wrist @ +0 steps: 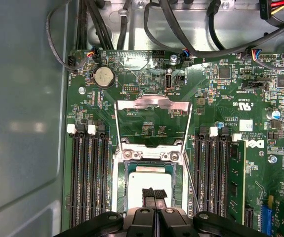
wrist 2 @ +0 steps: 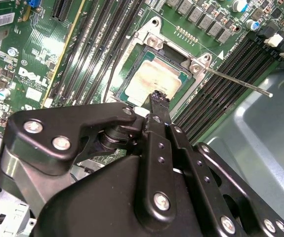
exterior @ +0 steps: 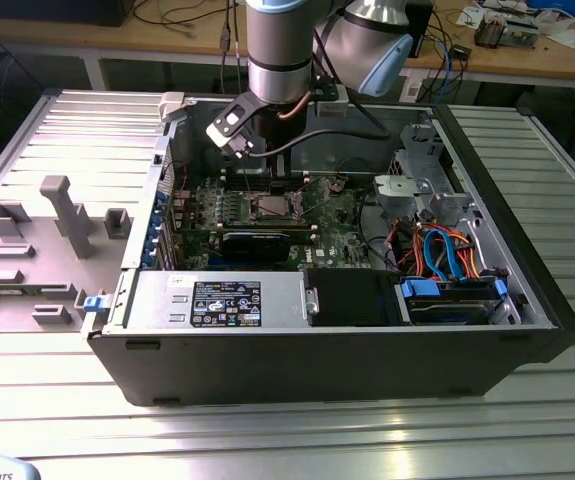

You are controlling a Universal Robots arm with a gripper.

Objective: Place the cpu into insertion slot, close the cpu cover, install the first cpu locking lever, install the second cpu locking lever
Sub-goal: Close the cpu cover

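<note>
The black two-fingered hand [wrist: 154, 193] hangs just over the socket with its fingertips pressed together and nothing visible between them. Its knuckles and linkage block whatever lies under them in both wrist views. Directly beneath the tips, the small square cpu with a pale silver-grey top [wrist: 149, 177] lies flat in the square, silver-rimmed insertion slot [wrist: 123, 156]; whether the tips touch the chip cannot be told. The thin silvery cpu cover [wrist: 151, 102] stands swung open past the slot's far edge. In the second wrist view, a thin steel locking lever [wrist 2: 240, 81] juts free from the slot's corner. Long black memory slots [wrist: 87, 182] flank the socket on the green motherboard [wrist: 221, 98]. The open black computer case [exterior: 297, 370] rests on the ribbed metal tabletop [exterior: 267, 430].
</note>
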